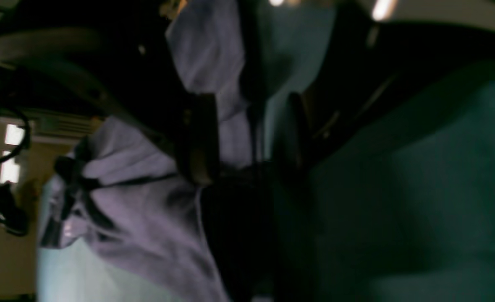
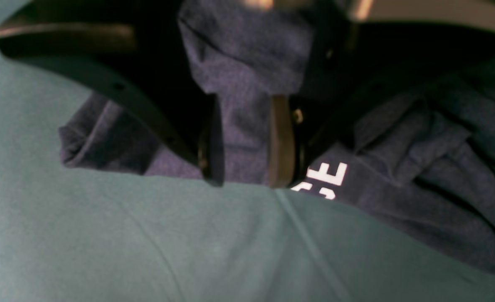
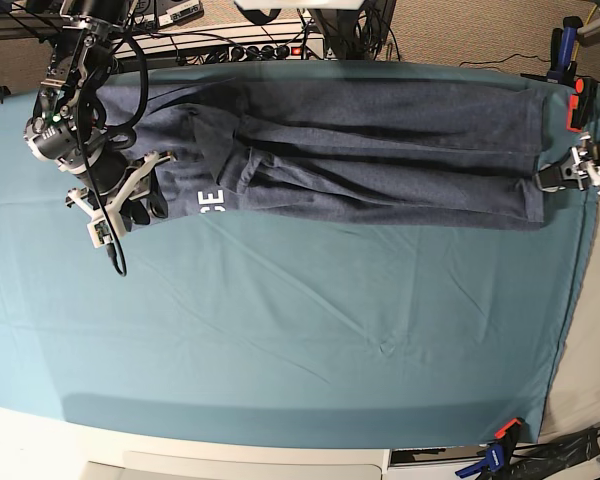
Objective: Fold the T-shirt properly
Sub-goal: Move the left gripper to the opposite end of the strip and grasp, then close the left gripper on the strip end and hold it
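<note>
The navy T-shirt (image 3: pixel 380 140) lies stretched in a long band across the far side of the teal table cloth (image 3: pixel 300 330). White letters (image 3: pixel 211 200) show near its left end. At that end my right gripper (image 3: pixel 140 200) is part open above a bunched fold of the T-shirt (image 2: pixel 243 105), which fills the gap between both fingers (image 2: pixel 281 142) in the right wrist view. My left gripper (image 3: pixel 562 176) is at the shirt's right edge. In the left wrist view its jaws (image 1: pixel 247 172) stand part open, with shirt fabric (image 1: pixel 230 130) against one finger and teal cloth showing beside the other.
A red clamp (image 3: pixel 577 100) and a blue-and-orange clamp (image 3: pixel 495 455) pin the cloth at the right edge. Cables and a power strip (image 3: pixel 230 45) run behind the table's far edge. The cloth is lightly creased.
</note>
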`<state>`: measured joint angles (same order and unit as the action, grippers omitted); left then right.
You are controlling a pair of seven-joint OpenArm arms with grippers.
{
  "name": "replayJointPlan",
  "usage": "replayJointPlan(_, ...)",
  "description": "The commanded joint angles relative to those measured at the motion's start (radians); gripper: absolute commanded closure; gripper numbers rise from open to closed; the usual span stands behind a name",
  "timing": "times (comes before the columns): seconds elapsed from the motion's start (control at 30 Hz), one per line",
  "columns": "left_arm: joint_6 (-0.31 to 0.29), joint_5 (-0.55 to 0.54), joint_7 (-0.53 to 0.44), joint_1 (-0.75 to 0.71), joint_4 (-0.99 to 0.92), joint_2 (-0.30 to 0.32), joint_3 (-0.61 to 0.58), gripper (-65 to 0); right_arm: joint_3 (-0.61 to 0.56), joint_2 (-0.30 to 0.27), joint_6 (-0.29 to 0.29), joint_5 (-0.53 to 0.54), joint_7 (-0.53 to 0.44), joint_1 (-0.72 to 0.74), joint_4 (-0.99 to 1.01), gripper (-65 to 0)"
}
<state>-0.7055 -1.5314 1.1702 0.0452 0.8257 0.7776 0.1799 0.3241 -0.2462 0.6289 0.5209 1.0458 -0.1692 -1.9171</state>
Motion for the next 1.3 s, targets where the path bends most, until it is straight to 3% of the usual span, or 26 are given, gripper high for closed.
replayJointPlan(0.0, 0.009, 0.048, 0.035, -0.001, 0.004, 0.012, -0.015, -26.7, 0.002, -0.011, 0.003, 0.013, -0.026, 0.011, -0.020, -18.9)
replayJointPlan(0.77, 0.007, 0.048, 0.053, -0.001, 0.004, 0.003, -0.034, -26.7, 0.002, -0.011, 0.003, 0.009, -0.026, 0.011, -0.018, -18.9)
replayJointPlan(1.1, 0.007, 0.048, 0.051, 0.001, 0.011, 0.098, -0.034, -26.7, 0.002, -0.011, 0.003, 0.010, -0.040, 0.011, -0.018, -18.9)
replayJointPlan(1.27, 0.007, 0.048, 0.054, -0.027, 0.031, 0.106, -0.034, -26.7, 0.002, -0.012, 0.003, 0.009, -0.053, 0.011, -0.018, -18.9)
